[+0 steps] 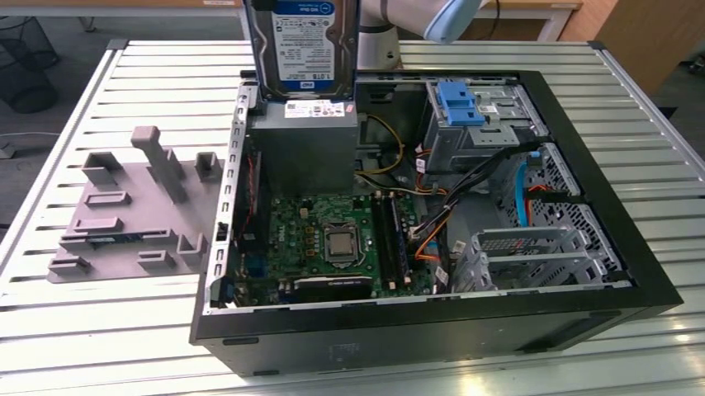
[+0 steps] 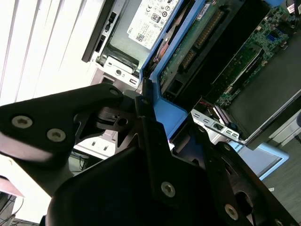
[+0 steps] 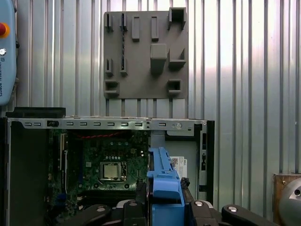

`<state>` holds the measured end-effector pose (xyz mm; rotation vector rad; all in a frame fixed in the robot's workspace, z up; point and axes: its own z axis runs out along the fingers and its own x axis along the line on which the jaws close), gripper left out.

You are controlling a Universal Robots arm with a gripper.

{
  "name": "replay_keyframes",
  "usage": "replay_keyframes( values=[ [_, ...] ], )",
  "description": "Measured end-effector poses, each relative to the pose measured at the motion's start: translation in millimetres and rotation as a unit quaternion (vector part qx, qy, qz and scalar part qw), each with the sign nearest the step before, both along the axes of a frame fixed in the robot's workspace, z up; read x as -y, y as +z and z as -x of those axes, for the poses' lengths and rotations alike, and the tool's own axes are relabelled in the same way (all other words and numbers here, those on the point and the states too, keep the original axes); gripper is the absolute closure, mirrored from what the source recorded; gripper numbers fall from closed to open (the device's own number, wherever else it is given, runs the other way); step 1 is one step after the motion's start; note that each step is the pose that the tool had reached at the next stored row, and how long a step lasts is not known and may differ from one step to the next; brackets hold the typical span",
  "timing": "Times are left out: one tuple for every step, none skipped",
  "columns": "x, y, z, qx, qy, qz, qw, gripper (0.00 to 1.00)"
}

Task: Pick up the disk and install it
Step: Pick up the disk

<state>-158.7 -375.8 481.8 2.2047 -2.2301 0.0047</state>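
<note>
The disk (image 1: 300, 41) hangs upright, label showing in the exterior view, above the grey power supply (image 1: 303, 148) inside the open computer case (image 1: 441, 330), near the counter (image 1: 132, 74) edge where the arm (image 1: 424, 12) stands. The tool (image 3: 163, 200) clamps its blue bracket (image 3: 163, 181), 1 finger on each side. A grey fixture plate (image 1: 121, 214) lies beside the case.

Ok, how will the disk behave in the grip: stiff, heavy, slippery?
Probably rigid and dense for its size: the disk is a metal-bodied slab, hanging upright without sagging. The gripper clamps its blue bracket, smooth plastic that may flex or slip a little, so the disk could tilt if bumped.
</note>
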Motion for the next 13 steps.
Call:
replay_keyframes(
  values=[
    [0.0, 0.0, -0.1, 0.0, 0.0, 0.0, 1.0, 0.64],
    [0.0, 0.0, -0.4, 0.0, 0.0, 0.0, 1.0, 0.64],
    [-0.1, 0.0, -1.2, 0.0, 0.0, 0.0, 1.0, 0.64],
    [-0.1, 0.0, -3.7, 0.0, 0.0, 0.0, 1.0, 0.64],
    [0.0, 0.0, -7.8, 0.0, 0.0, 0.0, 1.0, 0.64],
    [0.0, 0.0, -11.6, 0.0, 0.0, 0.0, 1.0, 0.64],
    [0.0, -0.1, -15.8, 0.0, 0.0, 0.0, 1.0, 0.64],
    [0.1, -0.1, -19.2, 0.0, 0.0, 0.0, 1.0, 0.64],
    [0.6, -0.2, -21.0, 0.0, 0.0, 0.0, 1.0, 0.64],
    [1.6, -0.3, -21.4, 0.0, 0.0, 0.0, 1.0, 0.64],
    [3.2, -0.5, -21.5, 0.0, 0.0, 0.0, 1.0, 0.64],
    [5.9, -0.7, -21.6, 0.0, 0.0, 0.0, 1.0, 0.64],
    [9.0, -1.0, -21.5, 0.0, 0.0, 0.0, 1.0, 0.64]
  ],
)
